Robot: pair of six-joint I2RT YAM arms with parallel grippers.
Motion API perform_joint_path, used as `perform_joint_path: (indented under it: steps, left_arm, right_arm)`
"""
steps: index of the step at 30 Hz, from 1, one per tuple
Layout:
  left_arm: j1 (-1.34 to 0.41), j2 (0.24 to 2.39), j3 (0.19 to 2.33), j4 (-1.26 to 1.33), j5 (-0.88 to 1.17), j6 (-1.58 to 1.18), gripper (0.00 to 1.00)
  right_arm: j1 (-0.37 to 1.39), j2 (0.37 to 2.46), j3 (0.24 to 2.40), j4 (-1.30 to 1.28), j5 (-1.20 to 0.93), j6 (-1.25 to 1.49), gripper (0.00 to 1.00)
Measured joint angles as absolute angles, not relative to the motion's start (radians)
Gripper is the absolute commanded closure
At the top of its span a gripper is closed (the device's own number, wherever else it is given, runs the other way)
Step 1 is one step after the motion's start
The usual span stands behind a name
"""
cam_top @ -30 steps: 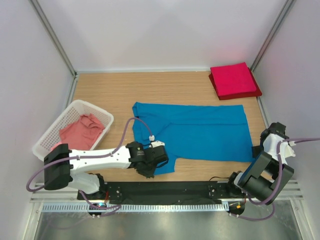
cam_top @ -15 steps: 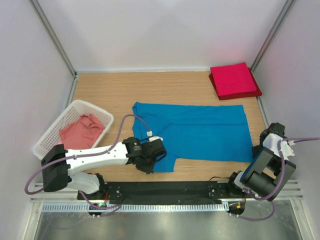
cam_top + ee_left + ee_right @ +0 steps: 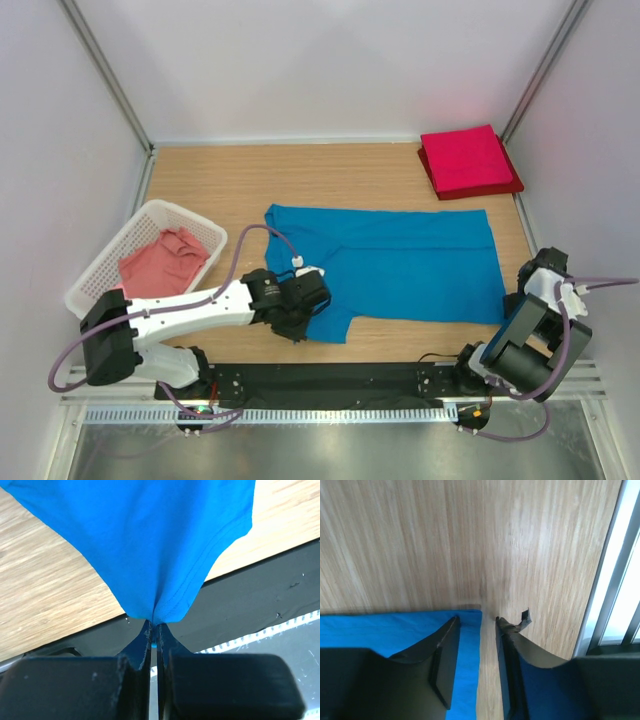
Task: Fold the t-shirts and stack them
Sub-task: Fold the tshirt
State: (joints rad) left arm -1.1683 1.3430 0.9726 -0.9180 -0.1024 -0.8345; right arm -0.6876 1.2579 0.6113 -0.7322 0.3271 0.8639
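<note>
The blue t-shirt (image 3: 410,262) lies spread mid-table. It looks light and limp, so hems and corners are probably the best holds. The left gripper (image 3: 154,625) is clamped on its hem at 8 o'clock, and the right gripper (image 3: 477,617) stands apart over its 4 o'clock corner. The table (image 3: 220,180) is smooth wood, with folded red t-shirts (image 3: 465,160) at 1 o'clock.

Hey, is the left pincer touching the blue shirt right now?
Touching. The left wrist view shows the left pincer closed on a bunched hem of the blue shirt, with the fabric pinched between its shut jaws.
</note>
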Motion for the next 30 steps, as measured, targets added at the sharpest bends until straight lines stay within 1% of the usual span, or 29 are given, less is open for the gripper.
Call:
perform_joint_path:
  steps: [1,3,4,5,11,19,26,30]
  left_arm:
    - [-1.164,1.343,0.973,-0.918,-0.102,-0.834,1.00]
    - [-1.153,1.343,0.973,-0.918,-0.099,-0.833,1.00]
    - [-1.145,1.343,0.974,-0.918,-0.094,-0.833,1.00]
    - [-1.139,1.342,0.975,-0.918,-0.093,-0.833,1.00]
    - [-1.072,1.314,0.997,-0.928,-0.093,-0.823,1.00]
    - [-0.904,1.317,1.048,-0.955,-0.090,-0.735,1.00]
    - [-0.771,1.412,1.174,-0.963,-0.065,-0.636,1.00]
    - [-0.723,1.493,1.262,-0.969,-0.049,-0.601,1.00]
  right_arm:
    - [-0.688,1.265,0.617,-0.731,0.325,0.864,0.68]
    - [-0.687,1.271,0.620,-0.723,0.326,0.865,0.79]
    - [-0.688,1.270,0.620,-0.723,0.328,0.868,0.91]
    - [-0.688,1.270,0.620,-0.723,0.329,0.868,0.99]
    - [-0.688,1.248,0.624,-0.749,0.334,0.845,0.99]
    - [-0.679,1.247,0.705,-0.817,0.306,0.786,0.99]
    - [-0.599,1.325,0.809,-0.856,0.280,0.785,0.99]
    - [-0.550,1.388,0.878,-0.862,0.271,0.789,0.99]
